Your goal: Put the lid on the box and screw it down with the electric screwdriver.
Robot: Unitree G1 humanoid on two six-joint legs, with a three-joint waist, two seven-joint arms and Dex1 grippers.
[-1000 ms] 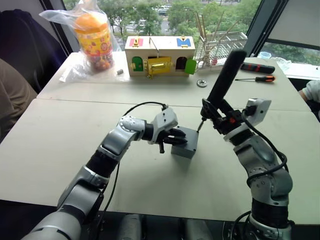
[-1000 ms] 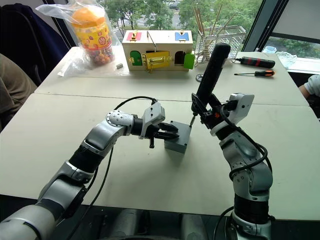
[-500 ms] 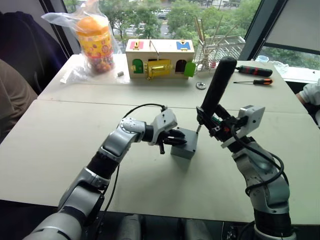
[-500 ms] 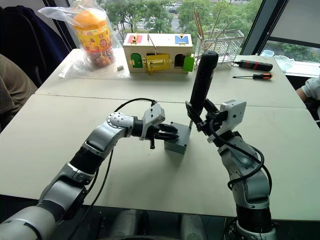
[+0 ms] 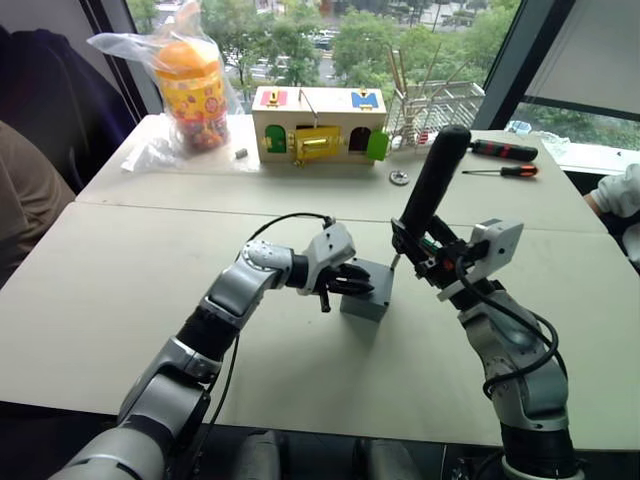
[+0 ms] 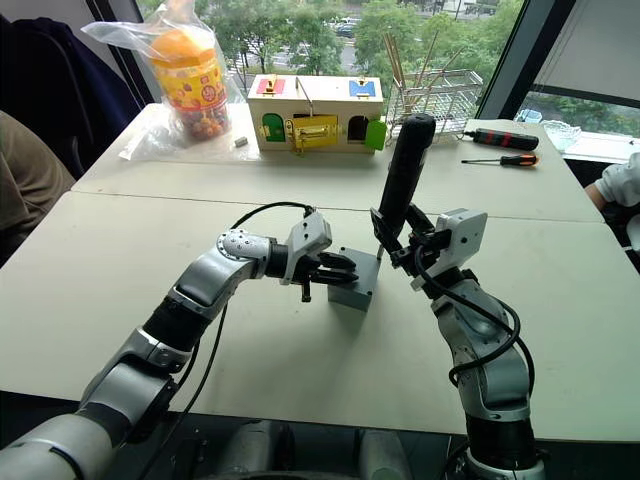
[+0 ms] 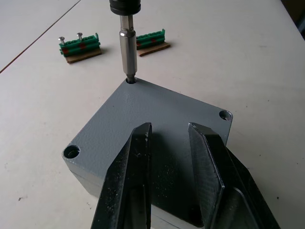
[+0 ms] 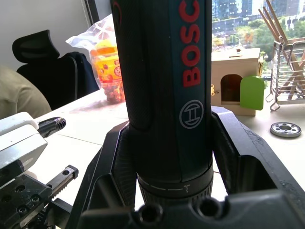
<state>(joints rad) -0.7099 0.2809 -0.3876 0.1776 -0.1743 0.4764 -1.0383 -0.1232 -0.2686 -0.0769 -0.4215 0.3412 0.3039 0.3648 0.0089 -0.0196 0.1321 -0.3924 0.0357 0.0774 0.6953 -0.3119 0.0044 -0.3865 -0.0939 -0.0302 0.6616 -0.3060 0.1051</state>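
Two fingers of my right gripper (image 8: 190, 210) clamp the electric screwdriver (image 8: 164, 90); its wrist view reads "BOSCH" in red above a round silver emblem. My left gripper (image 7: 169, 162) presses slightly spread fingers on the lid (image 7: 157, 124), which sits on the box (image 5: 369, 291) mid-desk (image 5: 120, 290). My left wrist view shows the bit (image 7: 128, 55) tip in a corner screw hole, plus two green terminal blocks (image 7: 79, 45) beyond. From the head I see a wooden box with coloured doors (image 5: 318, 122) and two hand screwdrivers (image 5: 505, 160) far back.
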